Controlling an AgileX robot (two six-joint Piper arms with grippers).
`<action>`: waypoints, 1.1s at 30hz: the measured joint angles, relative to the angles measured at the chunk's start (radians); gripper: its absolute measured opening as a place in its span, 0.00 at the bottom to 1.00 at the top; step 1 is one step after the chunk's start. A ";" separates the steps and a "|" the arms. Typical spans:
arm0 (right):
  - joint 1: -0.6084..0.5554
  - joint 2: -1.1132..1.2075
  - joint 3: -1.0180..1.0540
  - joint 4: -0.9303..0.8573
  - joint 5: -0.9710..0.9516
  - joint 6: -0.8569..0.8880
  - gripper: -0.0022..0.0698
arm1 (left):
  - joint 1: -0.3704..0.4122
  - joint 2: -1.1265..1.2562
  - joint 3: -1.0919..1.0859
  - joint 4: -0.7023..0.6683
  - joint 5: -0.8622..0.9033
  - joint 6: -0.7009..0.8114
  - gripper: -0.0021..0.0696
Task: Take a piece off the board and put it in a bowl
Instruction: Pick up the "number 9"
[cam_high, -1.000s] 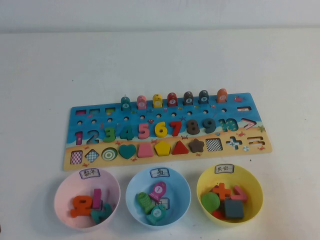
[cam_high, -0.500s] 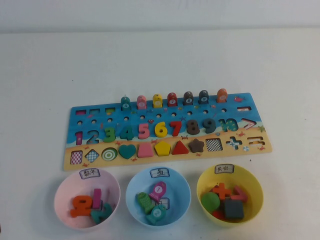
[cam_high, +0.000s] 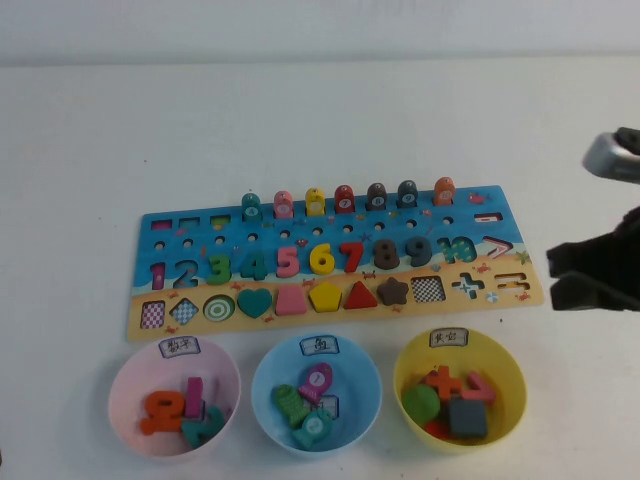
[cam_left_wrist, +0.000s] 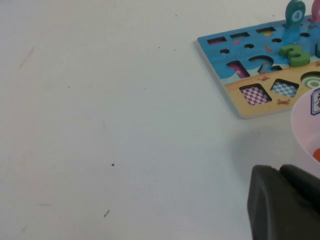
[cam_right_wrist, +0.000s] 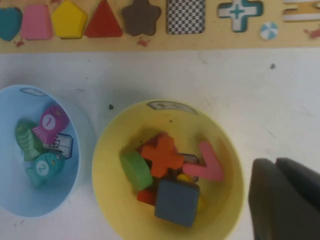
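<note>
My right gripper (cam_high: 590, 275) is hovering right of the glossy wooden board (cam_high: 160, 318), grip unclear; the flat slate-grey 9 (cam_high: 419, 248) is sitting seated. My left gripper (cam_left_wrist: 285, 202), grip unclear, is hanging beside the smooth pink bowl (cam_high: 122, 385).

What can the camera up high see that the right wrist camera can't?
Only the high view shows the whole board with the grey 9 in its row, the pink bowl, and the right gripper over the table just past the board's right end. Only the right wrist view looks straight down on the yellow bowl's label. Both share the yellow bowl, the blue bowl and the board's shape row. The left gripper shows in neither; its own camera puts it beside the pink bowl.
</note>
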 joint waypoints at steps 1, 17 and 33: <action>0.016 0.030 -0.031 -0.004 0.008 0.000 0.01 | 0.000 0.000 0.000 0.000 0.000 0.000 0.02; 0.168 0.482 -0.552 -0.177 0.184 0.123 0.01 | 0.000 0.000 0.000 0.000 0.000 0.000 0.02; 0.221 0.877 -1.031 -0.312 0.359 0.286 0.45 | 0.000 0.000 0.000 0.000 0.000 0.000 0.02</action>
